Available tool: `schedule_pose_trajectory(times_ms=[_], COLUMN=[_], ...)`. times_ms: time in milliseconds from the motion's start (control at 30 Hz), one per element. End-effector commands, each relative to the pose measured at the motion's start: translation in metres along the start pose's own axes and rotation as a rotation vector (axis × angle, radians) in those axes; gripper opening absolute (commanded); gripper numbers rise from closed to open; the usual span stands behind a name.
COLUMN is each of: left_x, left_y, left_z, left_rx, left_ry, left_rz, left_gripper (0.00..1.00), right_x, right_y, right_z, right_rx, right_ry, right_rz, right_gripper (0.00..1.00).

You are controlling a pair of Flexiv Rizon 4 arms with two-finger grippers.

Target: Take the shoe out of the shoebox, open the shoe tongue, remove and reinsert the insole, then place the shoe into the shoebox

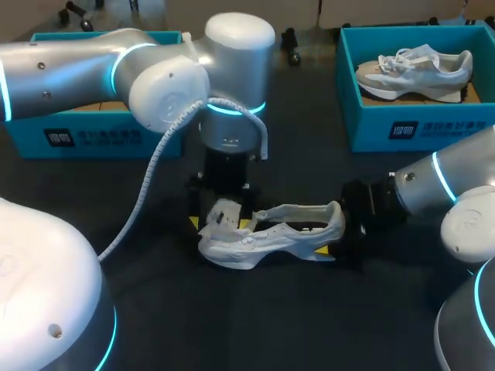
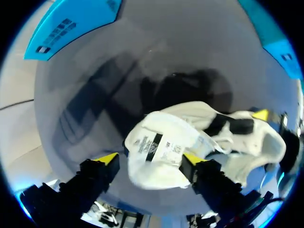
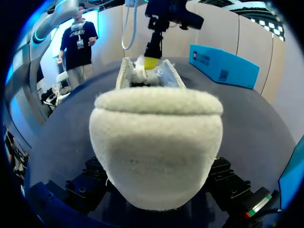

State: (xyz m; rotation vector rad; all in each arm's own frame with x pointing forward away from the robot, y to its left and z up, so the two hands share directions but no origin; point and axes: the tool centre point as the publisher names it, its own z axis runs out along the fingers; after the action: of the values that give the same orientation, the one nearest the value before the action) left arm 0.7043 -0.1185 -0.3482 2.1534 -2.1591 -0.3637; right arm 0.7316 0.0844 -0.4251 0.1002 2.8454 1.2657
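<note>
My right gripper (image 1: 340,236) is open around the white shoe (image 1: 271,232). The padded heel (image 3: 156,142) sits loose between its two black fingers and hides most of the yellow tips. The shoe lies on the black table (image 1: 271,325), out of any box, stretching straight ahead of this gripper toward my other arm. My left gripper (image 2: 152,159) hangs over the far, toe end. The tongue (image 2: 159,142) stands raised right at it, label side facing the wrist, but it is not pinched. One teal shoebox (image 1: 93,135) stands behind the left gripper. The second shoebox (image 1: 410,124), beyond my right gripper, holds a grey sneaker (image 1: 414,69).
</note>
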Motion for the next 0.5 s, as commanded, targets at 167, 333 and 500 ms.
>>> schedule_pose_trajectory(times_ms=[167,333,500], left_x=[-0.004,0.002,0.013], left_y=[0.017,0.024,0.024], left_z=[-0.038,-0.061,-0.074], left_rx=[0.057,0.115,0.226], left_ry=[0.155,0.213,0.217], left_rz=[0.242,0.481,0.623], left_gripper=[1.0,1.0,1.0], right_x=[0.0,0.0,0.0], right_y=[0.0,0.0,0.0], right_z=[0.002,0.002,0.002], right_rx=[0.004,0.004,0.004], right_ry=[-0.003,-0.003,-0.003], right_rz=[0.001,0.001,0.001], right_gripper=[0.0,0.0,0.0])
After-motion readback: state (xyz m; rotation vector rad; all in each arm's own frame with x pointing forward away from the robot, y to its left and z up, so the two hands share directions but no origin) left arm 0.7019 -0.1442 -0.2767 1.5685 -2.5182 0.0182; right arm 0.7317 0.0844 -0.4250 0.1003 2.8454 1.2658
